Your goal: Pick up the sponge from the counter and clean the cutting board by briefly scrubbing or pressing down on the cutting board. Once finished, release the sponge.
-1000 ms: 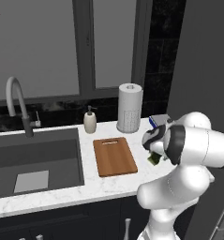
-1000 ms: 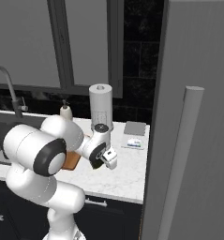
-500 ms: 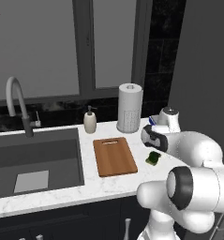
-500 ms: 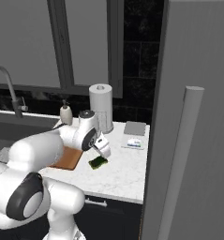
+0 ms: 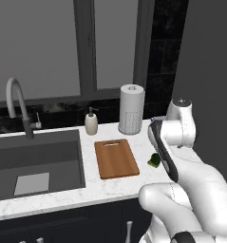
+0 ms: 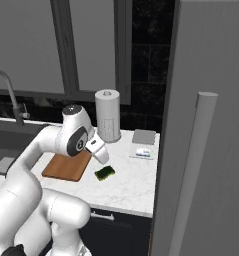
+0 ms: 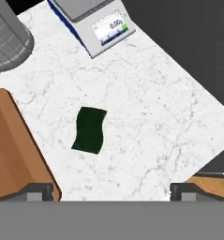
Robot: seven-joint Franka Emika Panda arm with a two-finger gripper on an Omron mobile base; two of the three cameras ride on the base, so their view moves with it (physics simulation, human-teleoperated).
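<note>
The sponge (image 7: 90, 130) lies dark green side up on the white marble counter (image 7: 146, 108), just right of the cutting board (image 7: 12, 150). My gripper (image 7: 112, 192) hangs above the sponge, open, with nothing between its fingertips (image 7: 38, 191). In the right base view the gripper (image 6: 103, 156) points down at the sponge (image 6: 105, 172), a short way above it, beside the reddish-brown cutting board (image 6: 66, 166). In the left base view my arm partly covers the sponge (image 5: 154, 161), which sits right of the cutting board (image 5: 116, 158).
A paper towel roll (image 5: 131, 109) and a soap bottle (image 5: 91, 122) stand behind the board. A kitchen scale (image 6: 142, 145) sits at the back right. The sunken sink (image 5: 34, 161) with its faucet (image 5: 17, 107) is on the left. A tall grey cabinet (image 6: 206, 130) closes the right side.
My arm has swung round, and the hand now hangs above the sponge. The sponge lies on the counter right of the board. The board has not moved.
</note>
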